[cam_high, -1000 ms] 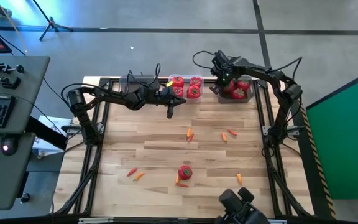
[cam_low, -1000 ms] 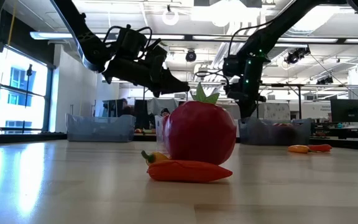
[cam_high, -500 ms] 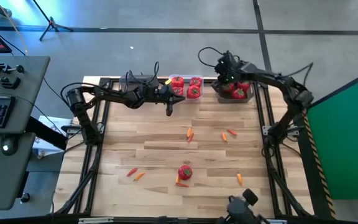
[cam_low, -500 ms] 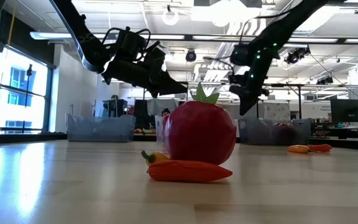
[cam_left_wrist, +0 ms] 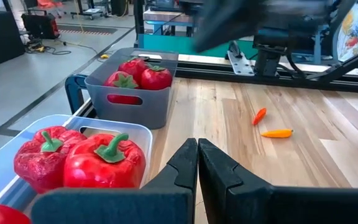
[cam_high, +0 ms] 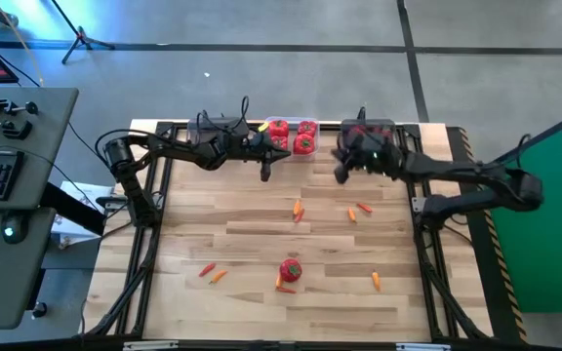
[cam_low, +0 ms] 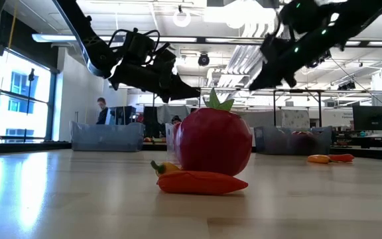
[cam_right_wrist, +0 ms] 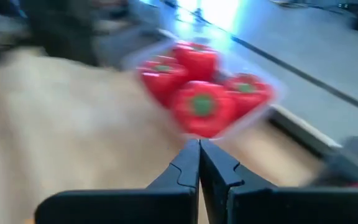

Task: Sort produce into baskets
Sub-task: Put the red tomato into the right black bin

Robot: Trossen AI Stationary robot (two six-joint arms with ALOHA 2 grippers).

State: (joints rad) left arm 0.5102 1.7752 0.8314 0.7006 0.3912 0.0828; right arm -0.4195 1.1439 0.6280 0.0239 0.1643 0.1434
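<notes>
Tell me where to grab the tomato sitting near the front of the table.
Probably from straight above, fingers closing across the round sides of the tomato below its upright green stem. An orange-red chili pepper lies against its base, so a low side approach would likely bump that.

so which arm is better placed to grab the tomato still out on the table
Probably right. The right hand is shut, empty and over open table, somewhat nearer the tomato. The left hand, also shut, hangs close by the clear basket.
</notes>
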